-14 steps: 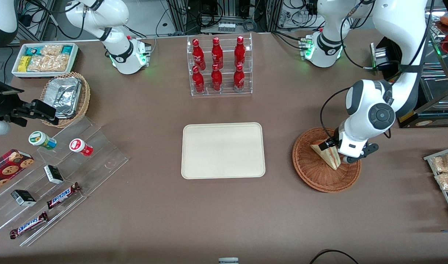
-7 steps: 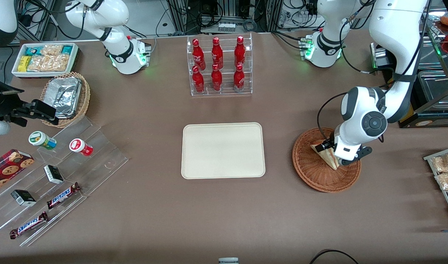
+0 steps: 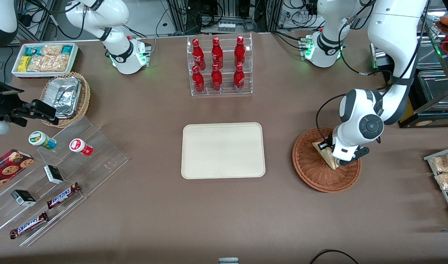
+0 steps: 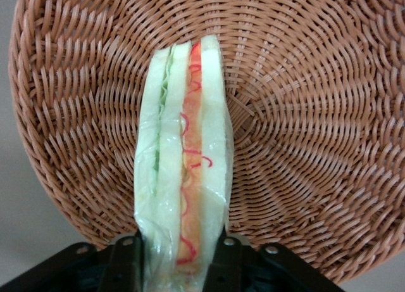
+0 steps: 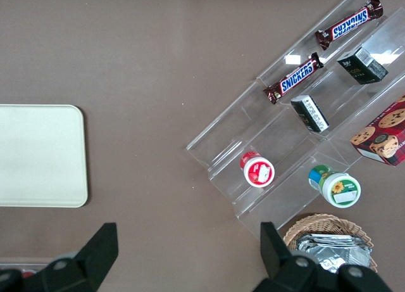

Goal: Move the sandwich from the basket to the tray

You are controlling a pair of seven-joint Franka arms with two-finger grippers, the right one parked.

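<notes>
Currently, grasp step: pincer (image 3: 333,158) clenched on sandwich (image 3: 325,155) within basket (image 3: 312,176), lower right of front view; next, lift toward tray (image 3: 223,172).

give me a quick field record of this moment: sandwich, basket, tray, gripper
sandwich: on edge in the basket, between the gripper's fingers
basket: reddish-brown wicker, toward the working arm's end of the table
tray: cream, nothing on it, beside the basket
gripper: low in the basket, one finger on each side of the sandwich
task step: sandwich not yet lifted out
</notes>
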